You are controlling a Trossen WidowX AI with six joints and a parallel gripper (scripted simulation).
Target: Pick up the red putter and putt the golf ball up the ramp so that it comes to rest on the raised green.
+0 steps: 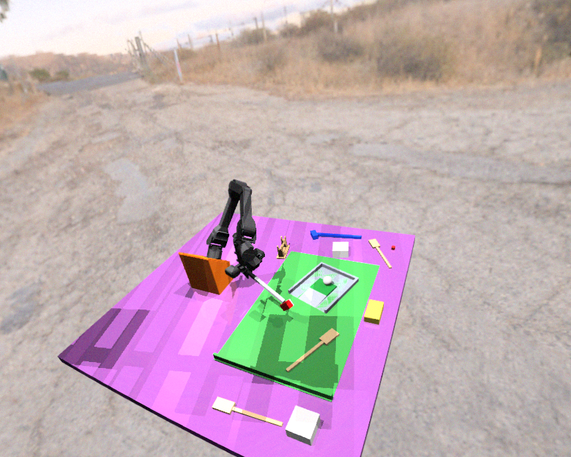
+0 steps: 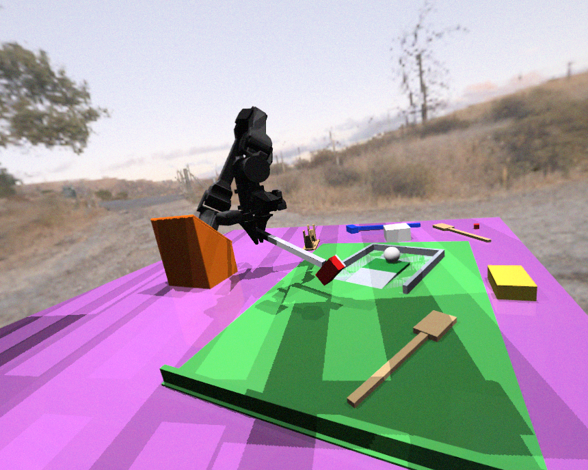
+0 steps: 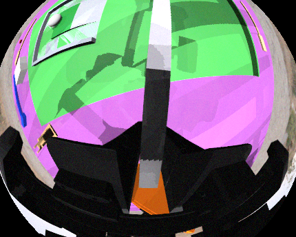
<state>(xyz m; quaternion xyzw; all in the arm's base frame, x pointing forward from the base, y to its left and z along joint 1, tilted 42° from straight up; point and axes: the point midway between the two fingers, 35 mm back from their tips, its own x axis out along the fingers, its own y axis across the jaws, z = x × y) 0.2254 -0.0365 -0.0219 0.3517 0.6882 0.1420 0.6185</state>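
Observation:
My gripper (image 1: 247,272) (image 2: 258,238) (image 3: 149,126) is shut on the handle of the red putter (image 1: 286,305) (image 2: 329,270). The putter's light shaft slants down and its red head is above the green mat, short of the ramp; the head is out of the wrist view. The white golf ball (image 1: 327,279) (image 2: 392,254) (image 3: 54,20) is inside the grey-walled frame, at the far part of the dark green raised green (image 1: 322,289) (image 2: 382,267) (image 3: 67,21). The pale ramp (image 1: 309,295) (image 2: 364,277) (image 3: 88,10) leads up to it. Whether the ball is moving cannot be told.
An orange block (image 1: 204,274) (image 2: 191,253) stands beside the arm. A wooden paddle (image 1: 329,337) (image 2: 435,323) lies on the mat. A yellow block (image 1: 373,311) (image 2: 511,283), a white block (image 1: 340,250) (image 2: 397,232), a blue putter (image 1: 336,236) and a small wooden stand (image 1: 282,250) surround the mat.

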